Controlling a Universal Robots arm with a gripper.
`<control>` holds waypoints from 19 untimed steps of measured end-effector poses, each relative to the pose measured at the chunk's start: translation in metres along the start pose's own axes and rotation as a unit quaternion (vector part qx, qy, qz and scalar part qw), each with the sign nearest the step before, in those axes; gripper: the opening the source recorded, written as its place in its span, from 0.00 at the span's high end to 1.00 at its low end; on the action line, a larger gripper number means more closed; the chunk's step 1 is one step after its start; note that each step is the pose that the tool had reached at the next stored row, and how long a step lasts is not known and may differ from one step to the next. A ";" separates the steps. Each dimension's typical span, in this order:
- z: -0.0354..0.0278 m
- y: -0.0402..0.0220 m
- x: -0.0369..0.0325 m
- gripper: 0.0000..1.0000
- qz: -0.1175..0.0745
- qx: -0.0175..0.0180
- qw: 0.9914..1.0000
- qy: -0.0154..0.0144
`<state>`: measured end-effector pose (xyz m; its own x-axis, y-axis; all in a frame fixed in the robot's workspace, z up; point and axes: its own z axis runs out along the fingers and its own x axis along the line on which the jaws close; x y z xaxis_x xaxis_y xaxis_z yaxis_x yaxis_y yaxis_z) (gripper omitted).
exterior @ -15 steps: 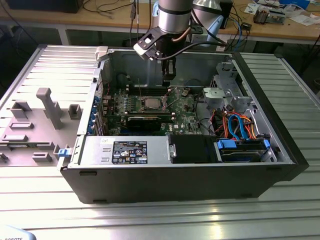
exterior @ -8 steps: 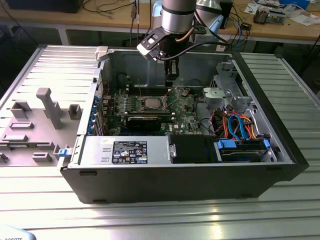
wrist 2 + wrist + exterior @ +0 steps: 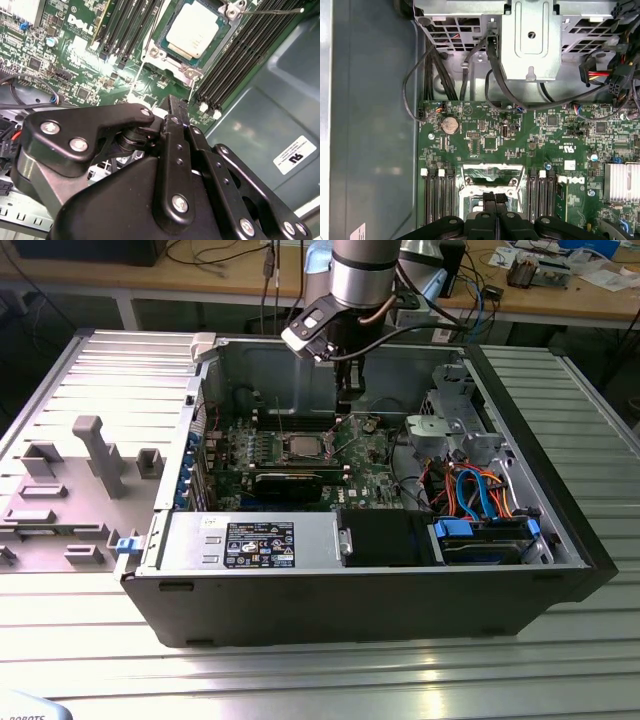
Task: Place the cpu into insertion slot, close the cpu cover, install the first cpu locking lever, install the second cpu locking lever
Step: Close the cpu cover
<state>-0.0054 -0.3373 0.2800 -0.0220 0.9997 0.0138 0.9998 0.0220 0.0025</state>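
The gripper (image 3: 345, 398) is hanging inside the open computer case (image 3: 560, 570), over the green board (image 3: 485, 130); its black fingers (image 3: 488, 204) are pressing together with nothing showing between them. The cpu (image 3: 192, 30) is lying in the insertion slot (image 3: 176, 56), dull silver top facing up, apart from the claw; the cpu cover (image 3: 151, 50) is sitting as a silvery frame around the chip, though whether it is latched I cannot tell. A thin wire lever (image 3: 272, 10) is sticking out from the socket's corner across the memory slots (image 3: 235, 65); those long black slots are flanking the socket on both sides. In the exterior view a memory module (image 3: 290, 483) is standing just beside the socket, on the near side; the drive cage (image 3: 455, 430) is standing toward the exterior view's right, with blue and orange cables (image 3: 480, 495) trailing below it. Black cables (image 3: 415, 95) are looping along the board's edge; a coin battery (image 3: 450, 124) is sitting near them.
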 end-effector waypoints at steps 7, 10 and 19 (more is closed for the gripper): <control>0.0033 0.0055 -0.0002 0.89 0.000 0.000 1.000 -0.001; 0.0042 0.0083 -0.0002 0.89 0.000 0.001 1.000 -0.001; 0.0120 0.0305 -0.0008 0.89 0.000 0.002 1.000 -0.003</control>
<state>0.0251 -0.3373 0.2681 -0.0221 0.9997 0.0085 0.9998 0.0221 -0.0010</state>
